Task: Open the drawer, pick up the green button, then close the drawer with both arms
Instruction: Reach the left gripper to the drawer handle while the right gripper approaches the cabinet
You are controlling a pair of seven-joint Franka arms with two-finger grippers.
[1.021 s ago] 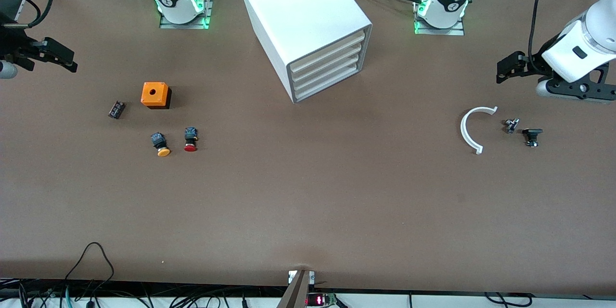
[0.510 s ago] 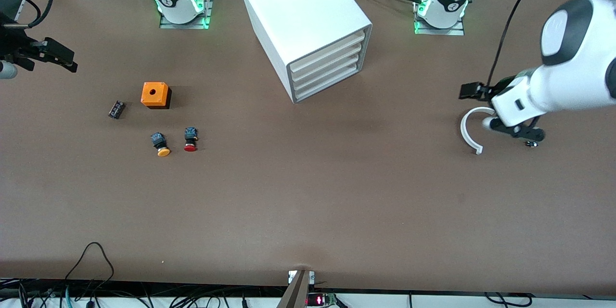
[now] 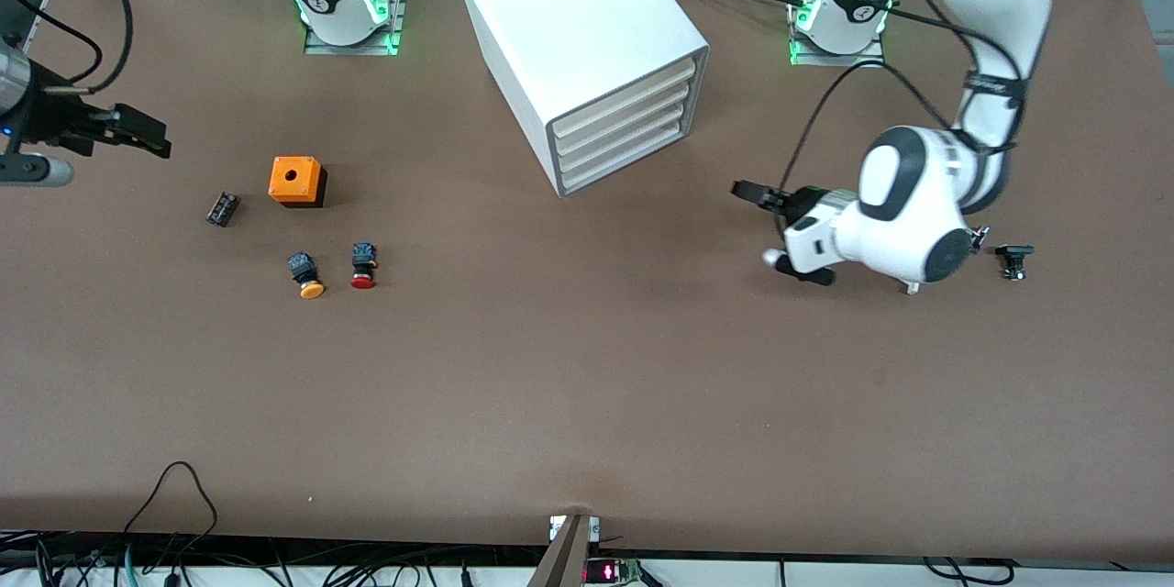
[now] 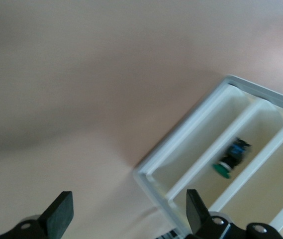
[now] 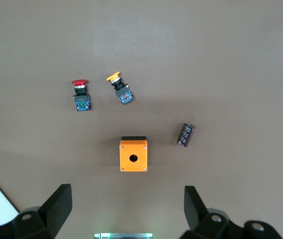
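The white cabinet (image 3: 587,27) stands at the table's middle near the bases, its four slat-fronted drawers (image 3: 624,124) all pushed in. In the left wrist view the cabinet front (image 4: 191,149) shows, and the green-capped button (image 4: 231,159) lies inside between two slats; I cannot tell which drawer holds it. My left gripper (image 3: 757,194) is open and empty above the table, beside the cabinet front toward the left arm's end; its own view (image 4: 129,219) shows the jaws wide apart. My right gripper (image 3: 147,136) is open and empty at the right arm's end (image 5: 126,209).
An orange box (image 3: 295,181), a small black part (image 3: 222,208), a yellow-capped button (image 3: 305,275) and a red-capped button (image 3: 363,266) lie toward the right arm's end. A small black part (image 3: 1013,259) and the tip of a white curved piece (image 3: 911,287) lie under the left arm.
The left arm has swung from its end of the table toward the cabinet front, now covering the white curved piece. The right gripper has shifted slightly inward.
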